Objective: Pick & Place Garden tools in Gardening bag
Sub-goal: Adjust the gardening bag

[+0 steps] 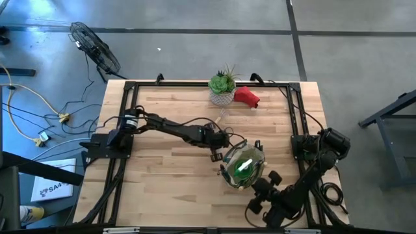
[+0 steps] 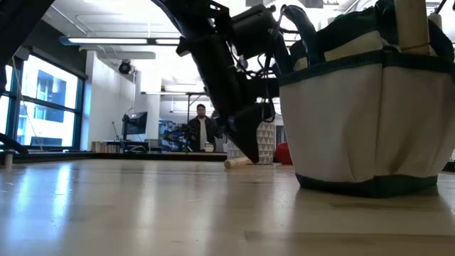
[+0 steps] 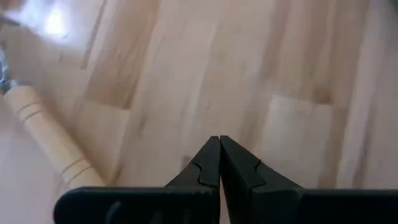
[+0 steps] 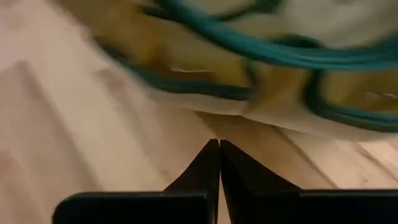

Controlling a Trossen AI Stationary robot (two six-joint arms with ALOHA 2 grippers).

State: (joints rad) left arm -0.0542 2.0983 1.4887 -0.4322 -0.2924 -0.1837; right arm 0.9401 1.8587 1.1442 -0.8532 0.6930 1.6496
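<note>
Gardening bag (image 1: 243,165) stands upright on the wooden table (image 1: 162,182), toward the right front. A green spray bottle (image 1: 244,166) shows inside its mouth from above. Low view: a pale wooden handle (image 2: 411,25) sticks up out of the bag.

Left gripper (image 1: 215,151) hangs over the tabletop just beside the bag's left side, not touching it. Jaws pressed together, nothing between them; the wrist view shows its fingertips (image 3: 219,163) meeting over bare wood. A wooden-handled tool (image 3: 46,134) lies flat on the table close to this gripper.

Right gripper (image 1: 260,190) sits at the bag's front right, jaws likewise closed and empty, tips pointed at the foot of the bag's wall.

Red soft item (image 1: 247,96) lies at the back edge, just beside the potted plant (image 1: 222,84).

A person (image 2: 202,129) stands far back in the room.
</note>
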